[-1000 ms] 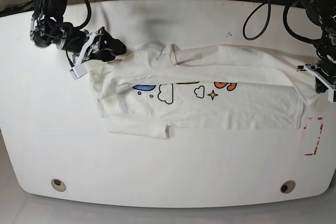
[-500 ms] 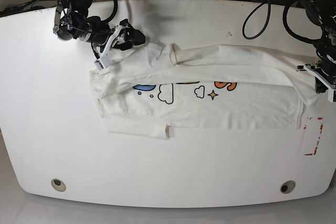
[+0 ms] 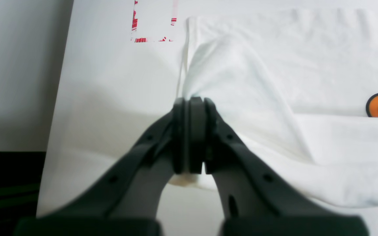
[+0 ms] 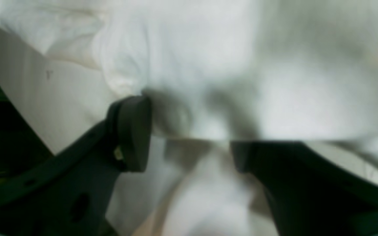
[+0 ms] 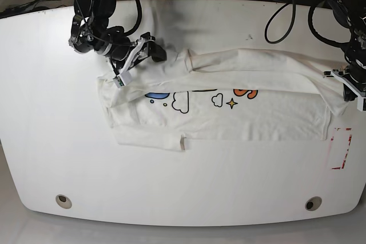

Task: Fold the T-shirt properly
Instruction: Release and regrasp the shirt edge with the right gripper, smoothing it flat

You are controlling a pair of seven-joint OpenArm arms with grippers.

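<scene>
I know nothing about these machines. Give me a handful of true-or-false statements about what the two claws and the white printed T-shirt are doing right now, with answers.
1. The left gripper is shut on the edge of the white printed T-shirt. True.
2. The right gripper is clamped tight with its jaws touching. False: its jaws stand apart over the cloth.
3. The T-shirt hangs over the edge of the white table. False: it lies spread on the tabletop.
4. An orange letter and a yellow star show on the cloth. True.
5. A red-marked rectangle lies near the shirt's end by the left gripper. True.
6. The shirt is folded into a small neat square. False: it is a long, loosely folded band.
</scene>
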